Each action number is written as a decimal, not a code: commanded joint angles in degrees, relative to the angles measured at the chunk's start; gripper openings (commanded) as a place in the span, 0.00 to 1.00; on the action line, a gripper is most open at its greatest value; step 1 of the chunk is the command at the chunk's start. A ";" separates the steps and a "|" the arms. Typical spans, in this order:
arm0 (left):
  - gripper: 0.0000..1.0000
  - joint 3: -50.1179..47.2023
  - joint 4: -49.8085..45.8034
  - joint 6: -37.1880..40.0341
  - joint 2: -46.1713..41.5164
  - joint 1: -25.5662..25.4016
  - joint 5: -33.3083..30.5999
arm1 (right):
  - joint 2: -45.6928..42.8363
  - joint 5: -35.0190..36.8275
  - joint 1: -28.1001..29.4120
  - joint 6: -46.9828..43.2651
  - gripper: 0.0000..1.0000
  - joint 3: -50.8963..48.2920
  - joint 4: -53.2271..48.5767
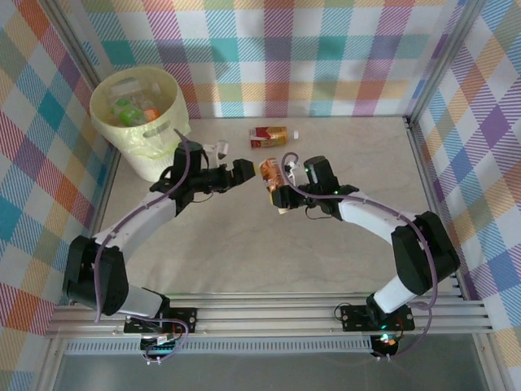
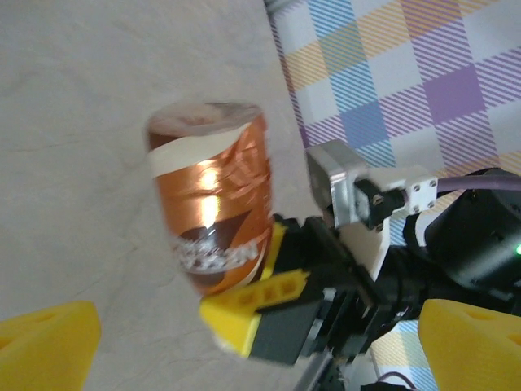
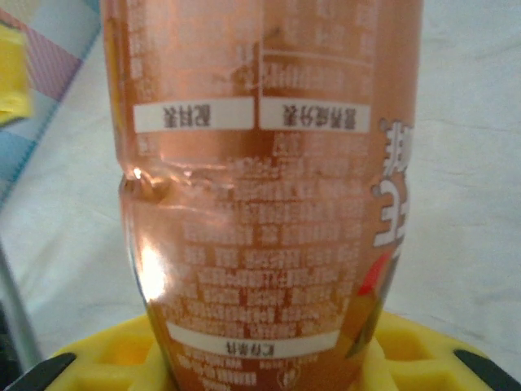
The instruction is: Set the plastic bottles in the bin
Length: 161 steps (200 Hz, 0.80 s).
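My right gripper (image 1: 279, 192) is shut on an orange-labelled plastic bottle (image 1: 270, 172) held above the middle of the table. In the right wrist view the bottle (image 3: 269, 187) stands between the yellow fingers (image 3: 423, 350), its label dented. My left gripper (image 1: 241, 172) is open just left of the bottle and not touching it. The left wrist view has the bottle (image 2: 213, 195) ahead of the wide-apart left fingertips (image 2: 45, 342). Another bottle (image 1: 269, 135) with a red and orange label lies at the back. The pale-yellow bin (image 1: 138, 122) at the back left holds several bottles.
A small white cap (image 1: 296, 134) is on the lying bottle's neck. The small pale item (image 1: 218, 149) by my left gripper is its wrist camera. Checked walls (image 1: 326, 57) close in the table on three sides.
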 commanded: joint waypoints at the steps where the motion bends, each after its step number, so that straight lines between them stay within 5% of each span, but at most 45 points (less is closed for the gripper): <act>1: 1.00 3.87 4.39 -1.23 2.76 -2.00 0.86 | -2.25 -5.74 1.05 9.51 0.29 -1.31 11.98; 69: 1.00 6.49 1.24 -0.48 6.37 -3.31 -6.03 | -1.17 -15.39 2.00 16.12 0.30 -2.47 22.24; 92: 0.97 6.55 4.45 -1.80 7.70 -3.37 -2.30 | -0.38 -19.17 2.15 17.87 0.31 -2.43 25.79; 161: 0.57 6.56 12.36 -4.70 9.33 -3.36 2.40 | 0.07 -19.57 2.24 16.62 0.38 -1.64 23.90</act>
